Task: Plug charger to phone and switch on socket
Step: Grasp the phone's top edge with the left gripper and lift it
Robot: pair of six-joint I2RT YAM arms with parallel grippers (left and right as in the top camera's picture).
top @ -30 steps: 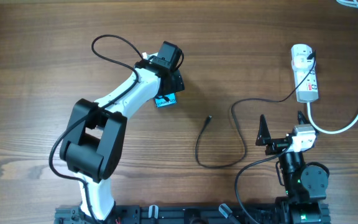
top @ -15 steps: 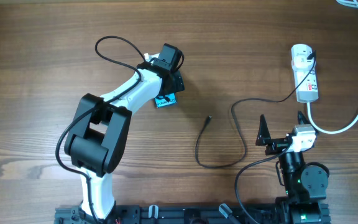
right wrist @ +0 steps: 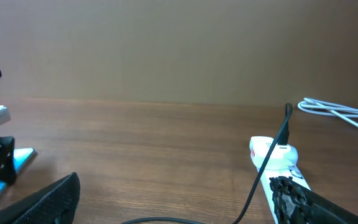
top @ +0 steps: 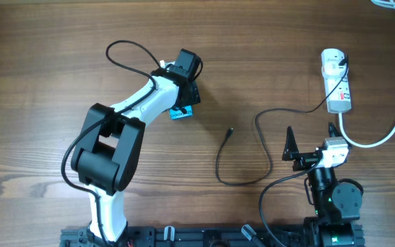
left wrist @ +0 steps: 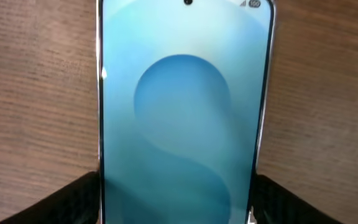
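Note:
The phone lies flat on the wooden table with its teal-blue screen up. My left gripper is over it; its two black fingers press against the phone's long edges, shut on it. The charger's thin black cable loops across the table, its small plug tip lying free right of the phone. Its adapter sits in the white socket at the far right. My right gripper stands open near the front edge, nothing between its fingers; the socket and cable lie just beyond it.
A thick white lead runs from the socket round to the table's back right corner. The left arm's own black cable arches above its forearm. The arm bases stand at the front edge.
The left jaws have narrowed onto the phone's sides, and the left arm's elbow has shifted slightly right. The right arm, cable and socket have not moved.

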